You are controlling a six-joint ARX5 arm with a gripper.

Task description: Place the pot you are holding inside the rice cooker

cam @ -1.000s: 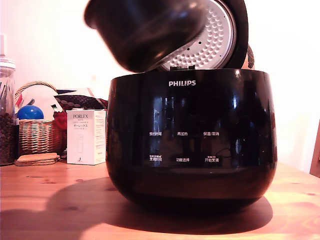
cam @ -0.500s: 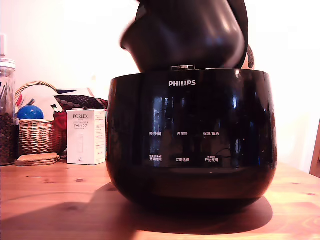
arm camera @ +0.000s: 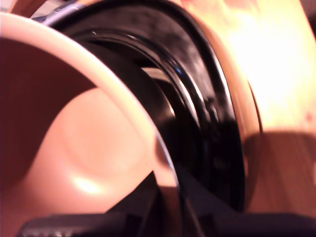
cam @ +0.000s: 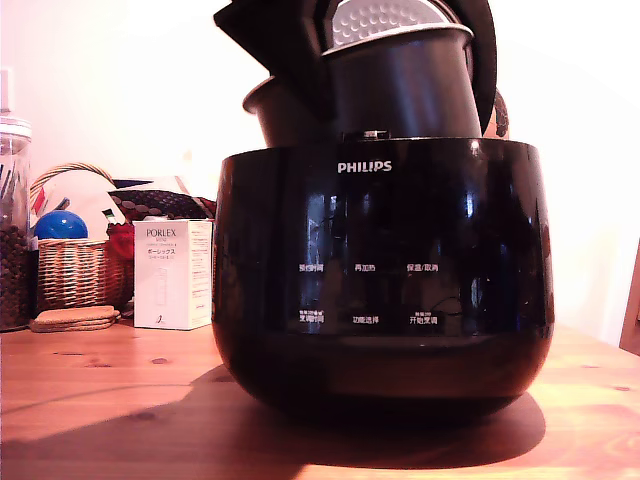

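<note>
One round black metal pot [cam: 400, 85], one glossy black PHILIPS rice cooker [cam: 380, 270], pot partly sunk in cooker, gripper [arm camera: 165, 207] apparently clamping its rim.

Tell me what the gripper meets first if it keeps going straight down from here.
Likely the rice cooker: the pot it carries already sits partly inside the opening, so the pot's base should reach the cooker's cavity floor first. Depth left is hidden.

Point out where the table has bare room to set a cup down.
Bare wood lies on the table ahead of the white box and coasters, and a narrow strip at the exterior view's right of the rice cooker. Crowded: the back corner with the basket and jar.
</note>
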